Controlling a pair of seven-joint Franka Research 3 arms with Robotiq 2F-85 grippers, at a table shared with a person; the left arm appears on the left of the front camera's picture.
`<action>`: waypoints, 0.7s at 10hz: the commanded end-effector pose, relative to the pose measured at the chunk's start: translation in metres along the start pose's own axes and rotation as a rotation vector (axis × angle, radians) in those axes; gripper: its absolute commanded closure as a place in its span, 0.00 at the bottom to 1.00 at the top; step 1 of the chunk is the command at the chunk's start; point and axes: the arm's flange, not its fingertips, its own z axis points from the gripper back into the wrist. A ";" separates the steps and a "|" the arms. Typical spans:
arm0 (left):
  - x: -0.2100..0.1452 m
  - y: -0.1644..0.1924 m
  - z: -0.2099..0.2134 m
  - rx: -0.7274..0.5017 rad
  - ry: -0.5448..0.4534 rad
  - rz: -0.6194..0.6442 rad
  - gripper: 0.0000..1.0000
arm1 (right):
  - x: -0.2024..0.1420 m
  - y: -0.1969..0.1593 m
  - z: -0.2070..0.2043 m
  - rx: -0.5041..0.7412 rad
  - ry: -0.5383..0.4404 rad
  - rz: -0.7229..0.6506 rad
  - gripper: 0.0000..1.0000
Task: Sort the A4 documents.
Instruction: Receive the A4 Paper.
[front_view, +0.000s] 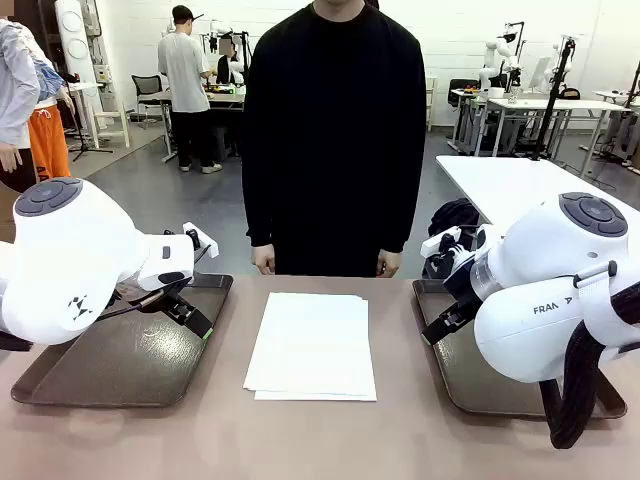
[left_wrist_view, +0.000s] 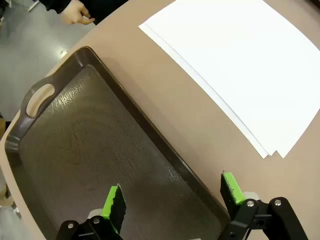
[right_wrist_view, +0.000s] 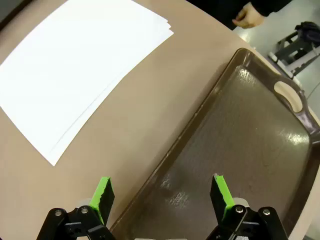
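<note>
A stack of A4 documents (front_view: 312, 345) lies mid-counter (front_view: 320, 440) between two trays. The left tray (front_view: 100, 365) sits beneath the left gripper (left_wrist_view: 173, 194) and the right tray (front_view: 465, 375) beneath the right gripper (right_wrist_view: 161, 191). A person (front_view: 335, 140) stands behind the far edge.

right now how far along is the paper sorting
Nothing looks done: all the sheets lie in one stack between the left tray and right tray, none in either. In hand: nothing, the left gripper and right gripper hang open over the trays. All the sorting is left.
</note>
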 end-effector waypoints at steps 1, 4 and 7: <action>0.000 0.000 0.000 0.000 0.000 0.000 0.00 | 0.000 0.000 0.000 0.000 0.000 0.000 0.00; 0.000 0.000 0.000 0.000 0.000 0.000 0.00 | 0.000 0.000 0.000 0.000 0.000 0.000 0.00; 0.000 0.000 0.000 0.000 0.000 0.000 0.00 | 0.000 0.000 0.000 0.000 0.000 0.000 0.00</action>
